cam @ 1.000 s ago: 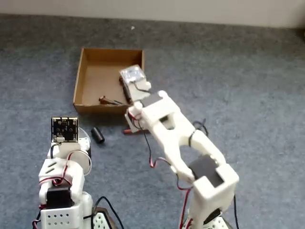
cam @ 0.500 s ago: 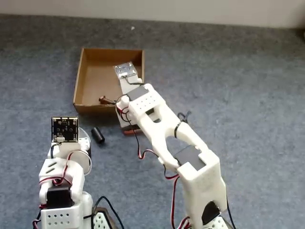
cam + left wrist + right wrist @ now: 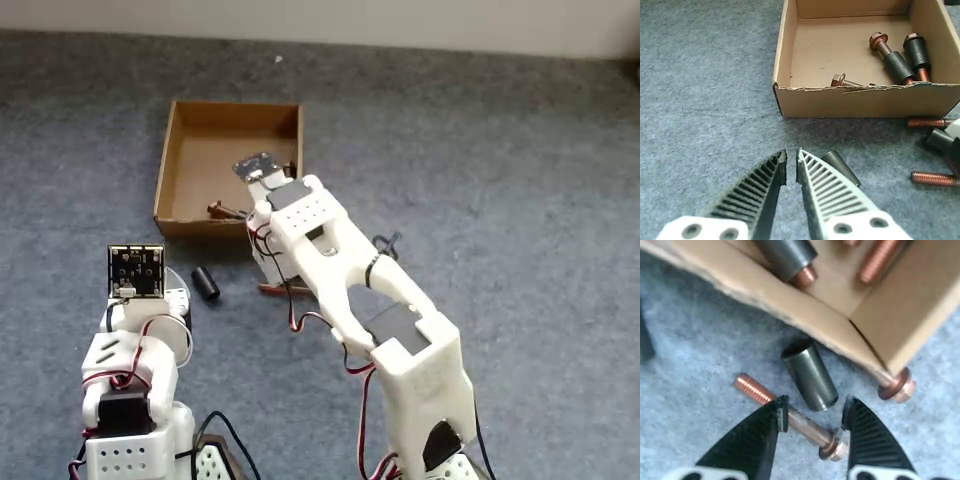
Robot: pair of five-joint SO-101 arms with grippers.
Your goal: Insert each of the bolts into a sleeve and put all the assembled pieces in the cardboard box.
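Observation:
The cardboard box (image 3: 790,60) holds two bolts seated in black sleeves (image 3: 895,60) (image 3: 916,50) and a bare copper bolt (image 3: 842,80). My right gripper (image 3: 815,414) is open just outside the box's near right corner (image 3: 860,335), its jaws either side of a copper bolt (image 3: 800,421) lying on the carpet. A loose dark sleeve (image 3: 810,375) lies just beyond that bolt, and another bolt (image 3: 897,385) pokes out by the corner. My left gripper (image 3: 791,161) hovers shut and empty over the carpet, beside a black sleeve (image 3: 840,167) (image 3: 205,282).
Grey carpet (image 3: 500,150) covers the whole floor. The box (image 3: 225,165) sits at the back left, with the right arm (image 3: 320,240) stretched to its near right corner. The left arm (image 3: 135,330) stands at the front left. Two bolts (image 3: 927,122) (image 3: 935,178) lie before the box.
The right arm shifted its wrist left, turned it a little and lowered its fingers the last bit to the carpet outside the near right corner. The left arm stayed still.

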